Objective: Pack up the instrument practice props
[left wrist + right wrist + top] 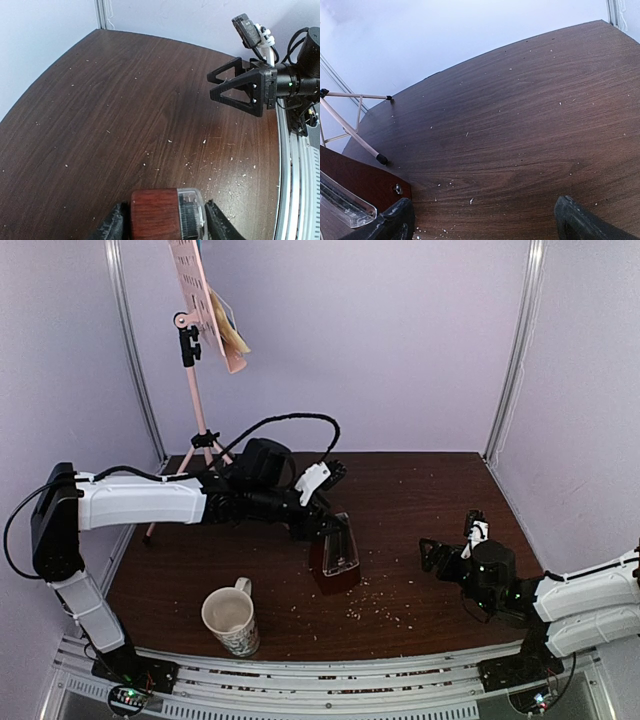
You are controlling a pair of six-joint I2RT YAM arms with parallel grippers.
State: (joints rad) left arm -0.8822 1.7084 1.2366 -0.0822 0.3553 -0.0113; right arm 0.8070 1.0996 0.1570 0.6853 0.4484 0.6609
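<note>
1. Though cropped by the bottom edge of the left wrist view, plainly clamped: left gripper (167,222), dark fingers (116,226) pressed against either side of the metronome (159,210). Red-brown wood towards the left finger, clear cover (192,212) towards the right finger.
2. In the overhead view, near the centre of the frame: same metronome, base on the dark wooden table (420,490), leaning slightly, left arm stretched in from the left edge.
3. Judged rigid and fairly light, yet awkward to hold. Tapering sides likely to slip out of a squeeze placed high. Smooth plastic probably slick and easy to crack. Best taken low, across the wider wooden body, with modest pressure.
4. To the right of centre, well apart from the metronome: right gripper (445,555), fingers spread, nothing between them, low over bare wood.
5. At lower left of the overhead view: cream patterned mug (230,620), upright, not among the props.
6. At upper left: pink music stand (205,305), tall on tripod legs at the table's far left corner, perforated desk tilted, yellow and blue sheets (235,335) resting on it.
7. Stand probably top-heavy and springy, so safest gripped on the pole below the desk. Sheets thin and floppy, best pinched by an edge.
8. No case or box for packing visible in any view.
</note>
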